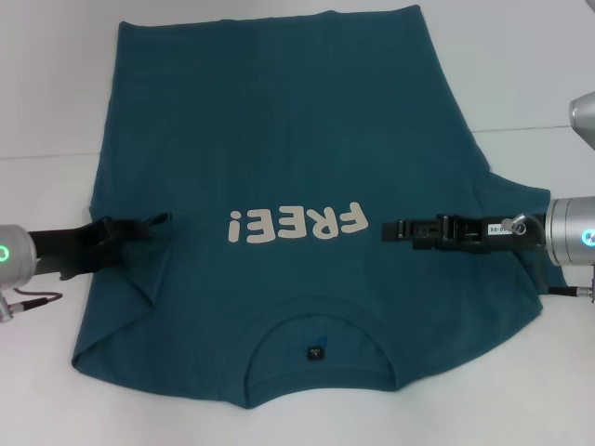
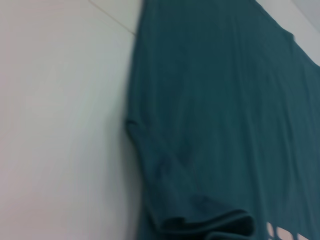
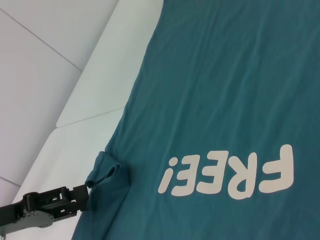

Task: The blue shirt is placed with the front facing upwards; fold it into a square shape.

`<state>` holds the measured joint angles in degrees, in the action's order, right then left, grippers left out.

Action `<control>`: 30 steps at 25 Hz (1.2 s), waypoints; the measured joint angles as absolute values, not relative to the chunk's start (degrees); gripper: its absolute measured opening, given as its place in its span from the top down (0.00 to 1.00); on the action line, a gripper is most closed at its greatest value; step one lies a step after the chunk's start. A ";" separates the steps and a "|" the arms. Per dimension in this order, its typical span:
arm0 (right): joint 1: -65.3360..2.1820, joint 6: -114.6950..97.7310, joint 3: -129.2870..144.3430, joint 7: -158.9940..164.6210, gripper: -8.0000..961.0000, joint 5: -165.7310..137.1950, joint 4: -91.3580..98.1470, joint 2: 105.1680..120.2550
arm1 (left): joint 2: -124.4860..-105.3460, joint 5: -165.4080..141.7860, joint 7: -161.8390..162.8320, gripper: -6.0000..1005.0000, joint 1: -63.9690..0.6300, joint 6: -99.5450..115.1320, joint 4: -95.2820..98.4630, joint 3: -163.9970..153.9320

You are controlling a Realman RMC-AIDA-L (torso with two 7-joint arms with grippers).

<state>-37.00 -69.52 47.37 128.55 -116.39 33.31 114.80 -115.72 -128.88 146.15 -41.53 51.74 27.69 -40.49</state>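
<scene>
We cannot tell from any view whether the right gripper is released or clenched: its black fingers lie in a line over the dark teal-blue short-sleeved cotton shirt, its tip just beside the first letter of the off-white "FREE!" lettering, and the right sleeve is partly hidden beneath that arm. The right wrist view does not show its own fingers, only the lettering and the other arm farther off. The left gripper is on the other side of the lettering, part open at a bunched fold of the left sleeve, which is lifted and turned inward over the shirt; in the right wrist view we see the same gripper at that rolled cloth. The left wrist view shows only the shirt with the curled sleeve edge and, cut off at the picture's border, a sliver of the lettering. The shirt lies spread front-up on the white table, its round collar with a small dark tag towards the robot, below the lettering, and its far hem lies just inside the top of the head view
</scene>
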 joint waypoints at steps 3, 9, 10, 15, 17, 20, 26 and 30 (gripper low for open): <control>-36.99 -69.52 47.37 128.50 0.20 -116.45 33.31 114.80 | -115.91 -128.72 144.87 0.37 -42.10 52.78 27.60 -40.51; -36.71 -69.52 47.37 128.42 0.21 -116.59 33.31 114.78 | -116.62 -128.74 143.82 0.37 -42.30 51.81 28.38 -40.52; -36.58 -69.52 47.37 128.42 0.21 -116.55 33.31 114.79 | -116.63 -128.81 143.82 0.37 -42.18 51.64 28.43 -40.52; -36.21 -69.52 47.37 128.41 0.21 -116.33 33.31 114.64 | -116.59 -129.21 142.66 0.37 -40.98 51.19 29.63 -40.60; -36.18 -69.54 47.36 128.40 0.21 -116.31 33.31 114.62 | -116.58 -129.23 141.53 0.37 -40.46 51.33 30.40 -40.84; -36.11 -69.54 47.30 128.40 0.21 -116.29 33.31 114.61 | -116.62 -129.26 141.05 0.37 -40.09 51.39 30.91 -41.94; -36.11 -69.53 47.28 128.40 0.21 -116.28 33.31 114.61 | -116.66 -129.29 141.03 0.37 -40.03 51.13 31.00 -42.91; -36.09 -69.52 47.28 128.41 0.21 -116.27 33.31 114.61 | -116.68 -129.20 141.30 0.38 -40.24 51.63 31.35 -43.91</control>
